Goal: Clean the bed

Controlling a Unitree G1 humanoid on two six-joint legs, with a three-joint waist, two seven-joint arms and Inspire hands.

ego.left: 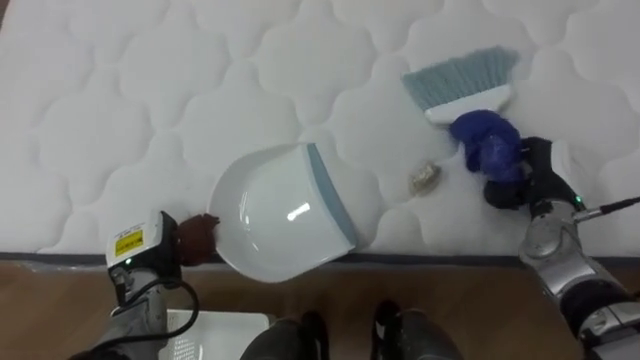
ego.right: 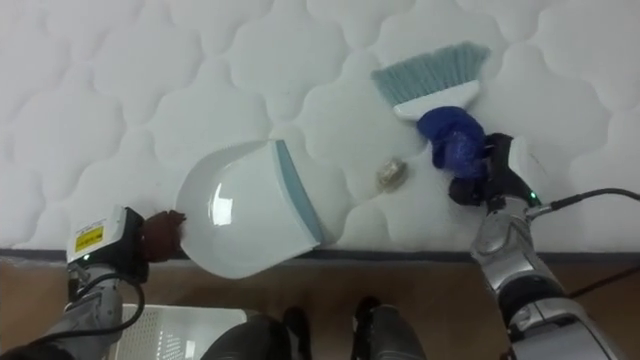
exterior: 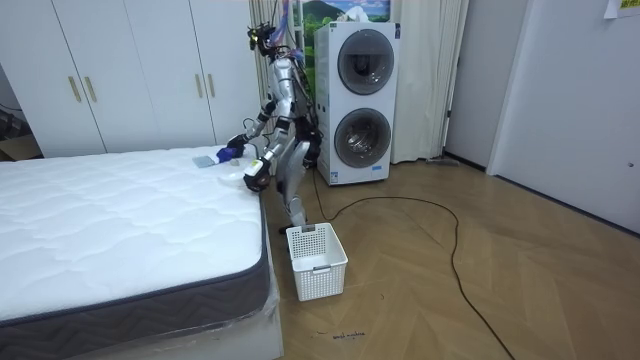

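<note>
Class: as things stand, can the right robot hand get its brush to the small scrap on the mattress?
Probably yes: the right robot hand is closing on the brush beside the scrap, with bare mattress between them; the dustpan lies on the scrap's far side.

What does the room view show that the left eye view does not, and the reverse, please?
Room view: two stacked white washing machines and tall white wardrobe doors along the walls. Left eye view: a small crumpled beige scrap between the white plastic dustpan and the blue-handled brush with pale bristles; the left hand grips the dustpan, the right hand is closing on the brush. Shared: the white quilted mattress and the brush.
</note>
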